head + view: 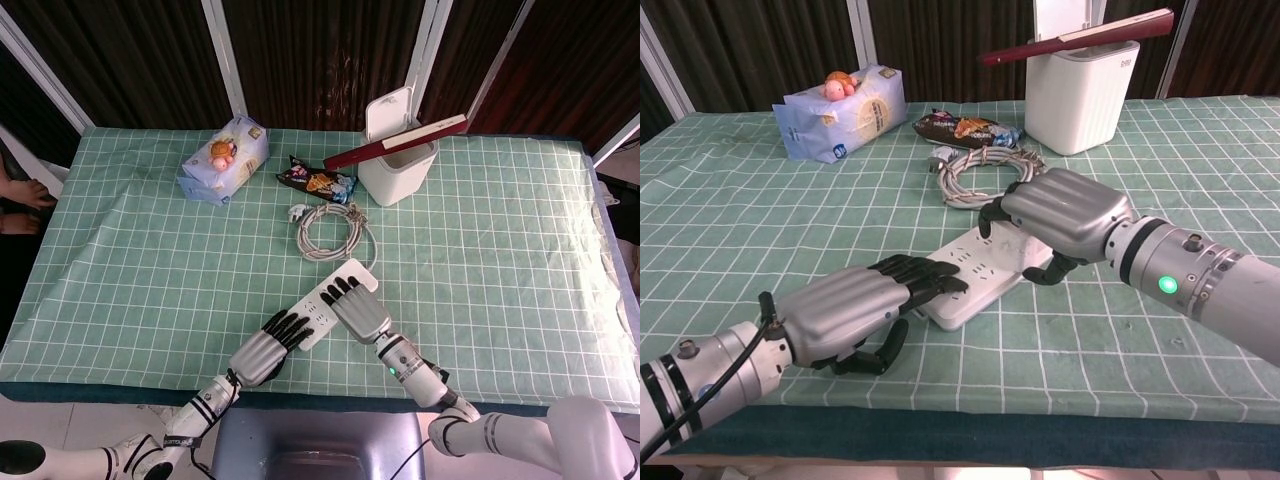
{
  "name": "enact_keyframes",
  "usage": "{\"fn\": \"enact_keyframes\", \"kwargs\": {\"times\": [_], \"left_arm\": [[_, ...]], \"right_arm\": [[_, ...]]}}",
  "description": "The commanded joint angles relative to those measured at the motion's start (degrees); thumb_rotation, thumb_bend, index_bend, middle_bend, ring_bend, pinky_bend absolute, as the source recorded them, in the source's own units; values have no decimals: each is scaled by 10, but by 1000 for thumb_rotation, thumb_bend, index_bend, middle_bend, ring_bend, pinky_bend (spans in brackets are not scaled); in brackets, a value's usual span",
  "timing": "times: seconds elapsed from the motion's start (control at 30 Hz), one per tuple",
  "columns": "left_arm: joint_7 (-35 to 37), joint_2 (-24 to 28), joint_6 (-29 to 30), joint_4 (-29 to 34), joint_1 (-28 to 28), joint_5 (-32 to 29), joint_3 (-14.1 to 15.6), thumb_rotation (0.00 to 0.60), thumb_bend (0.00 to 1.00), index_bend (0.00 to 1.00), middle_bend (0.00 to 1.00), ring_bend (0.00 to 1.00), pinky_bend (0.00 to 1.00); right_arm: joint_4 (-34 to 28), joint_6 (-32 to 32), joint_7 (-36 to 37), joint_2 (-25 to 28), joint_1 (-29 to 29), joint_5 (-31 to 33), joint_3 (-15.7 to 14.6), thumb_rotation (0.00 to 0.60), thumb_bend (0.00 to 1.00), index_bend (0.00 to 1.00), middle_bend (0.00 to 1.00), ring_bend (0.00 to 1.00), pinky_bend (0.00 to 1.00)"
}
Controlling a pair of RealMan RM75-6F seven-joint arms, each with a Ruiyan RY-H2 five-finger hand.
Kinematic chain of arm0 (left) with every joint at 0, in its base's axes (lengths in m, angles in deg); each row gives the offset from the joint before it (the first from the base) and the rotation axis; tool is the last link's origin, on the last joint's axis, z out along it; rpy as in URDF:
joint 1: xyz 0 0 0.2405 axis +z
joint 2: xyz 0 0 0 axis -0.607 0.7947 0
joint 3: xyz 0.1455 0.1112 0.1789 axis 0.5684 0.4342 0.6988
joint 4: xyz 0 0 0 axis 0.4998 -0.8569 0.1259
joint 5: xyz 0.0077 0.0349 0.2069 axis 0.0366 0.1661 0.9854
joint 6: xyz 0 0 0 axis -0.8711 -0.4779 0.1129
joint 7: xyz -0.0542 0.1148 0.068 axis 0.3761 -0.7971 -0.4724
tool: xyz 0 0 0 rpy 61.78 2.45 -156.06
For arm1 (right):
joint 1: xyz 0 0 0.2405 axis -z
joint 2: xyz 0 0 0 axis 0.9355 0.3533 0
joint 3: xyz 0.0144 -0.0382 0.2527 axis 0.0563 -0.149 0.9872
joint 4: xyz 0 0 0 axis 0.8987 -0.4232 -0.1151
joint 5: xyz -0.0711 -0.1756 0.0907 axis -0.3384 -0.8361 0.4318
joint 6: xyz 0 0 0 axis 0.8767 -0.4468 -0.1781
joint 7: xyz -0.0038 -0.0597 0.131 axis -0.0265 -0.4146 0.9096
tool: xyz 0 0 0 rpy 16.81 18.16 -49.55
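A white plastic power strip [985, 275] lies at the near table edge, long axis running seven to one o'clock. Left hand [855, 305] rests flat fingers on its near end; right hand [1060, 215] clasps its far end.

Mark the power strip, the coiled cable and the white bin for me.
power strip [975, 285]: chest view, bare top face between the two hands.
coiled cable [332, 233]: head view, near side of the coil.
white bin [1080, 100]: chest view, front wall.
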State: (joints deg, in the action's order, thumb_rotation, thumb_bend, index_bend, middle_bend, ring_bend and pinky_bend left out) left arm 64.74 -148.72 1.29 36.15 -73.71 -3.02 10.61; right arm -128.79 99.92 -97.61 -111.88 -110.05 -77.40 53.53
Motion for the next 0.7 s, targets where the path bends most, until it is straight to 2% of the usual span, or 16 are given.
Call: {"fn": "enact_keyframes", "kwargs": {"times": [0.03, 0.3, 0.7], "left_arm": [[0, 0, 0, -1, 0, -1, 0, 600, 850, 0, 17, 0, 28], [0, -1, -1, -2, -1, -3, 1, 600, 851, 0, 18, 1, 29], [-2, -5, -2, -8, -1, -4, 5, 600, 851, 0, 21, 3, 29]], "right_arm": [[0, 3, -1, -1, 1, 1, -1, 600, 476, 719, 483, 339, 495], [6, 13, -5, -5, 1, -4, -4, 600, 475, 819, 557, 417, 569], [-15, 13, -22, -1, 3, 18, 6, 600, 476, 860, 596, 468, 624]]}}
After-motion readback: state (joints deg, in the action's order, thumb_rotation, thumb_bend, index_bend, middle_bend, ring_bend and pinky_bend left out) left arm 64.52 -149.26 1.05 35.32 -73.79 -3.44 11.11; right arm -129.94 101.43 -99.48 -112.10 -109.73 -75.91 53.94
